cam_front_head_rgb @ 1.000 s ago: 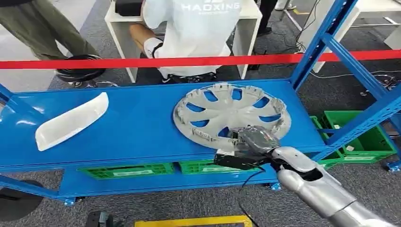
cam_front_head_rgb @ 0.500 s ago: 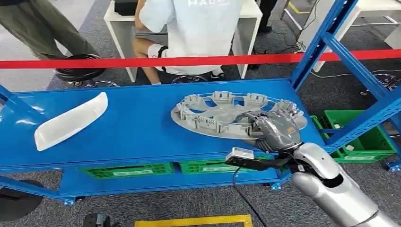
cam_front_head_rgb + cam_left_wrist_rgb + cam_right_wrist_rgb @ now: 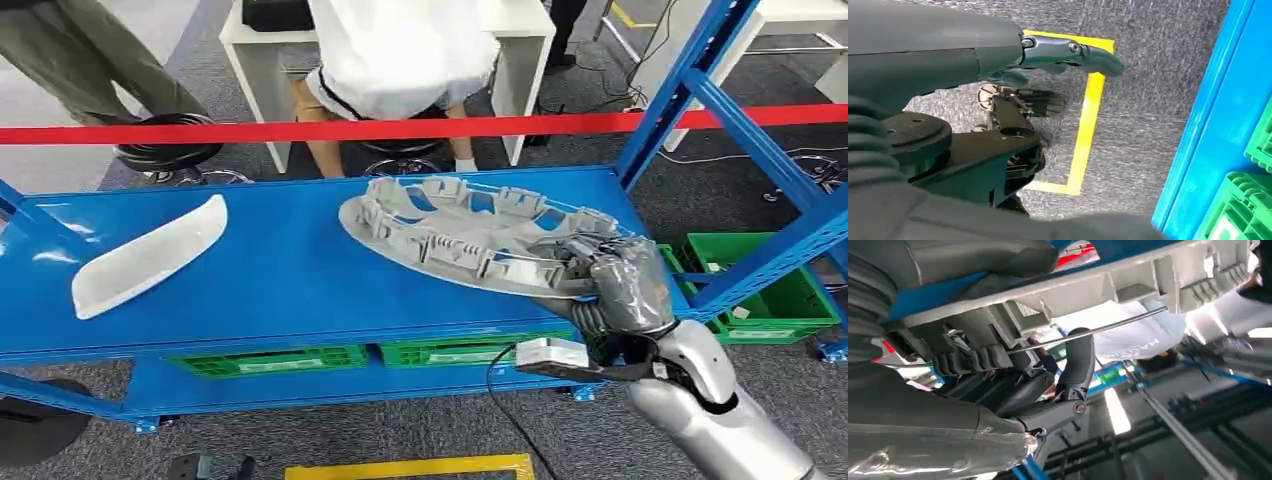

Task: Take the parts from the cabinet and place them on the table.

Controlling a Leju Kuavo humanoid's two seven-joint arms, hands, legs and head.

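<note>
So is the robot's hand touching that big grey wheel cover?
Touching. In the head view the right hand grips the near rim of the wheel cover, which is tilted; the right wrist view shows its fingers hooked around the rim.

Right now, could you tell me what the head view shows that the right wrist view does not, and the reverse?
The head view alone shows the whole blue shelf, the white part lying at its left, the green crates below and the red tape. The right wrist view alone shows the fingers hooked up behind the wire ring on the hubcap's ribbed side. Both show the right hand gripping the grey hubcap by its rim, tilted up off the shelf.
</note>
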